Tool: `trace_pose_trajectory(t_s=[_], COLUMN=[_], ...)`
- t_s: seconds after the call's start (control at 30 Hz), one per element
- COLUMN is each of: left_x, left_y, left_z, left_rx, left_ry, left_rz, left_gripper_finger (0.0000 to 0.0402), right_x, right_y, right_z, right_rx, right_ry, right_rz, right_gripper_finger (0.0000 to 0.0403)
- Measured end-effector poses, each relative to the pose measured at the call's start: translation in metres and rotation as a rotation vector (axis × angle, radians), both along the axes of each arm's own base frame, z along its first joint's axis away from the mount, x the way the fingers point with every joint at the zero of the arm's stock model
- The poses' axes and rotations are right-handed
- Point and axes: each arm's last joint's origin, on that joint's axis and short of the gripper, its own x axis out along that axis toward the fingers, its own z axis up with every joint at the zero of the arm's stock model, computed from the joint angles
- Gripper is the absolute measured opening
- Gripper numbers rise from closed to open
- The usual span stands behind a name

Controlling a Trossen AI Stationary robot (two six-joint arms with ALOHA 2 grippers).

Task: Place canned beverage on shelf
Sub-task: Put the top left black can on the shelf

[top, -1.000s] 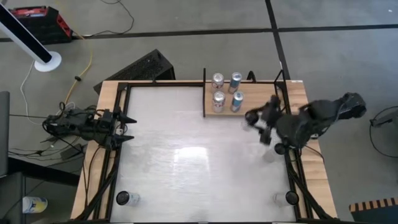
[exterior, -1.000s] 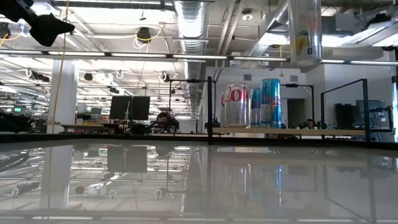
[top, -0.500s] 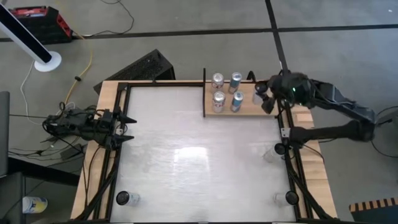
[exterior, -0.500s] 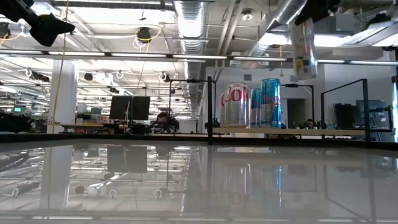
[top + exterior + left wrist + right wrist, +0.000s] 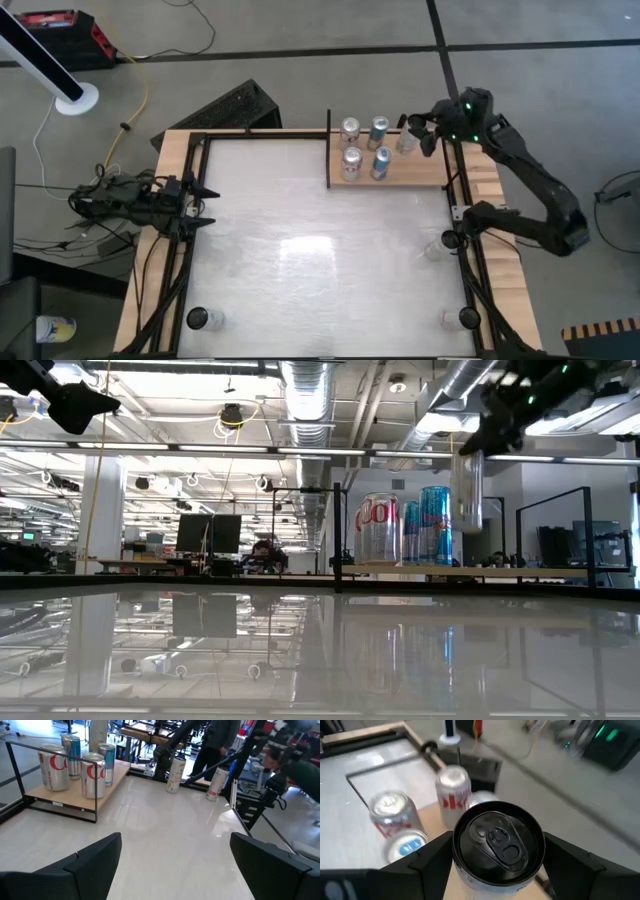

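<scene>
The shelf (image 5: 400, 172), a light wooden board with thin black posts, lies at the table's far right and carries several upright cans (image 5: 351, 160). My right gripper (image 5: 415, 140) hangs over the shelf's far right part, shut on a canned beverage (image 5: 406, 143). In the low view that can (image 5: 467, 490) hangs upright above the board (image 5: 520, 572), right of the standing cans (image 5: 380, 528). The right wrist view looks down on its top (image 5: 497, 842). My left gripper (image 5: 207, 206) waits open at the table's left edge, with nothing between its fingers (image 5: 95, 862). My right gripper pinches the can's side wall (image 5: 461, 870) just below the top rim, one finger on each opposite side. The fingers come slanting down from the table's right side. The can stands upright in the hold, lifted clear above the shelf.
Single cans stand near the table's front left corner (image 5: 205, 320), front right corner (image 5: 460, 318) and right edge (image 5: 435, 246). Black posts (image 5: 328, 150) rise at the shelf's ends. A person (image 5: 220, 735) stands beyond the table in the left wrist view.
My right gripper has swung with the can from over the table's right side toward the far edge, ending above the shelf's far right part. The can has come lower, tilted on the way and now hangs upright.
</scene>
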Motion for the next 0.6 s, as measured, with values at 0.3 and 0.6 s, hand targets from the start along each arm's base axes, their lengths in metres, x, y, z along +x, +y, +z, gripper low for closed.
trace_pose_trajectory(t_s=[0.3, 0.6], left_x=[0.0, 0.0], left_y=[0.001, 0.001], left_z=[0.0, -0.001], left_rx=[-0.006, -0.009], left_ry=[0.002, 0.006], left_rz=[0.033, 0.051], left_gripper_finger=[0.0357, 0.0357], right_x=[0.001, 0.006], right_y=[-0.049, -0.067], right_z=[-0.036, -0.042], right_rx=[0.127, 0.067], right_ry=[0.057, 0.049], right_rz=[0.003, 0.035], right_gripper_finger=[0.0298, 0.0298])
